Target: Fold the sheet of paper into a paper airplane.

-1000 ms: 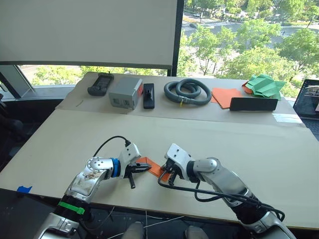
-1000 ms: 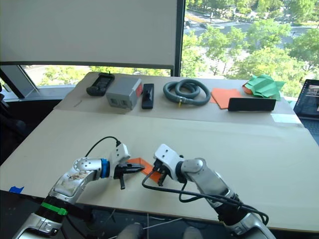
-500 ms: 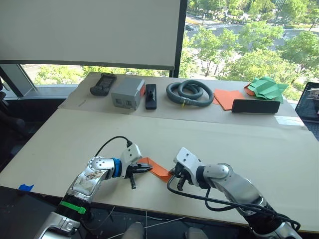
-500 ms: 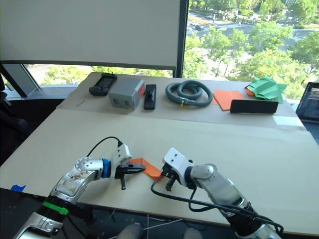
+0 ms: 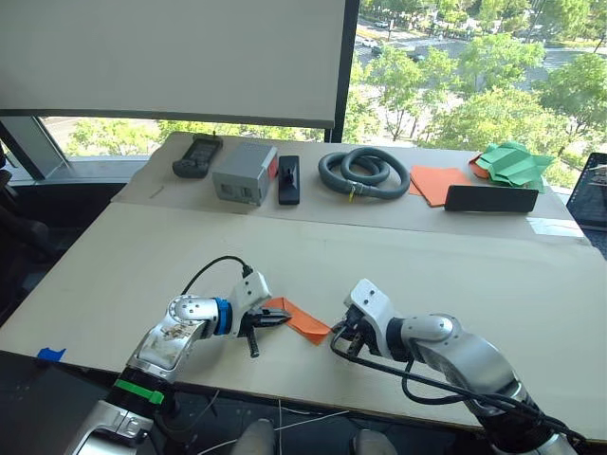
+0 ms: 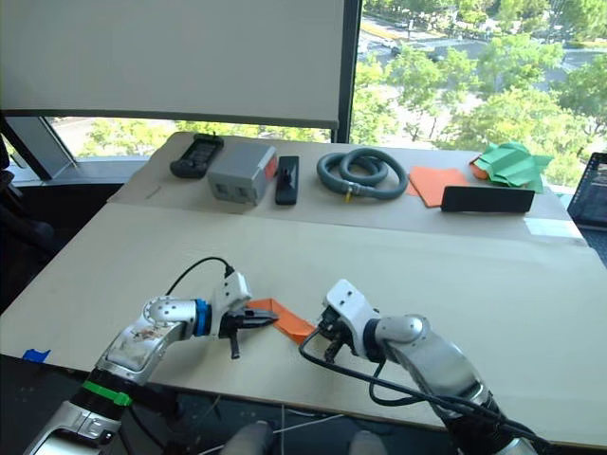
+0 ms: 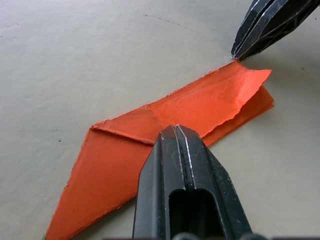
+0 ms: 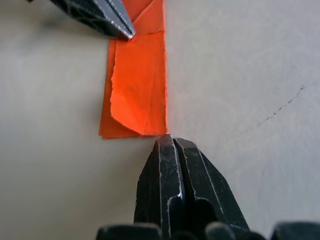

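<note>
The sheet of paper [image 5: 305, 321] lies flat near the table's front edge. It is bright orange and folded into a long narrow shape with one pointed end [image 7: 100, 165]. My left gripper [image 5: 282, 319] is shut, and its tip [image 7: 175, 129] rests on the middle of the folded paper. My right gripper [image 5: 339, 336] is also shut. Its tip [image 8: 167, 137] sits on the table right at the paper's [image 8: 137, 85] square right end, where a loose flap curls up. The paper airplane is not yet finished.
Along the back strip of the table lie a black handheld device [image 5: 194, 154], a grey box [image 5: 244, 173], a black block [image 5: 288, 179], a coiled grey hose [image 5: 363, 173], an orange paper stack [image 5: 444, 183], a black bar [image 5: 490, 198] and green paper shapes [image 5: 512, 163].
My right gripper has slid rightward off the paper to its right end, uncovering that end. The left gripper has stayed on the paper. The camera has shifted slightly.
</note>
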{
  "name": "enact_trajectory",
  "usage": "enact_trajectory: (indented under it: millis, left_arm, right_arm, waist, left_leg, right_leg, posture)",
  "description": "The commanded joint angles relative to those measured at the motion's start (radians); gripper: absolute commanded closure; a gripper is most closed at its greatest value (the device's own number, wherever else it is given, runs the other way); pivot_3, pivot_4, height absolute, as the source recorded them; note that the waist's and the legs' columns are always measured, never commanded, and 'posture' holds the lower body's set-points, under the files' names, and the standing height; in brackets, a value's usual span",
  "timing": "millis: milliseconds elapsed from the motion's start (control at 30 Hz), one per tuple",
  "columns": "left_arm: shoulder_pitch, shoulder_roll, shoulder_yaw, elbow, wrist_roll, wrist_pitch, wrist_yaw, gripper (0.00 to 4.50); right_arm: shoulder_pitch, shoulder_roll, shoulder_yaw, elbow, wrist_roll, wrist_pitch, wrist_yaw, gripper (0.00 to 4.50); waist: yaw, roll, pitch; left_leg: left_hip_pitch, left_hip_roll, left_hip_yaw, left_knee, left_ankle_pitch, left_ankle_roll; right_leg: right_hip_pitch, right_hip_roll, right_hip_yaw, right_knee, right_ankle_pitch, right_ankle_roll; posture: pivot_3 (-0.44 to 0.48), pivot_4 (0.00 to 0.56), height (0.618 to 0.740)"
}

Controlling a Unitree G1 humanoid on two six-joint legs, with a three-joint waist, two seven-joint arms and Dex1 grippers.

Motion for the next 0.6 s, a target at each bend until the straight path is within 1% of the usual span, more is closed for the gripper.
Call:
enact_trajectory:
  millis: [33,200,333,467,600]
  left_arm:
    - [0.017,0.007,-0.031,0.032,0.036,0.023,0.004,4.50]
    - [0.019,0.008,-0.029,0.026,0.035,0.027,0.006,4.50]
    - [0.020,0.011,-0.025,0.021,0.035,0.029,0.007,4.50]
    - [0.009,0.015,-0.017,0.013,0.028,0.035,0.003,4.50]
    - [-0.036,0.005,-0.015,0.034,0.026,0.032,-0.005,4.50]
  right_arm:
    - [-0.064,0.059,-0.061,-0.056,0.060,-0.036,-0.004,4.49]
    - [-0.083,0.101,-0.020,-0.033,0.050,-0.052,-0.025,4.49]
    - [-0.071,0.089,0.076,0.026,-0.009,-0.086,-0.041,4.49]
    - [-0.038,0.086,0.125,0.072,-0.031,-0.107,-0.047,4.49]
    - [-0.006,0.060,0.162,0.113,-0.056,-0.102,-0.048,4.49]
  waist:
    - [-0.002,0.001,0.001]
    - [-0.001,0.000,0.000]
    - [-0.002,0.000,0.000]
    - [-0.003,0.000,0.000]
    - [-0.005,0.000,0.000]
  left_leg:
    - [0.000,0.000,0.000,0.000,0.000,0.000]
    - [0.000,0.000,0.000,0.000,0.000,0.000]
    - [0.000,0.000,0.000,0.000,0.000,0.000]
    - [0.001,0.000,0.000,0.000,0.000,0.000]
    - [0.001,0.000,0.000,0.000,0.000,0.000]
  right_leg:
    - [0.000,0.000,0.000,0.000,0.000,0.000]
    - [0.001,0.001,-0.001,0.002,0.000,0.001]
    - [0.001,0.001,0.000,0.002,0.001,0.001]
    - [0.000,0.001,0.000,0.002,0.001,0.001]
    - [0.001,0.001,0.000,0.002,0.001,0.001]
  posture:
    - [0.000,0.150,0.702]
    - [0.000,0.150,0.702]
    - [0.000,0.150,0.702]
    - [0.000,0.150,0.702]
    - [0.000,0.150,0.702]
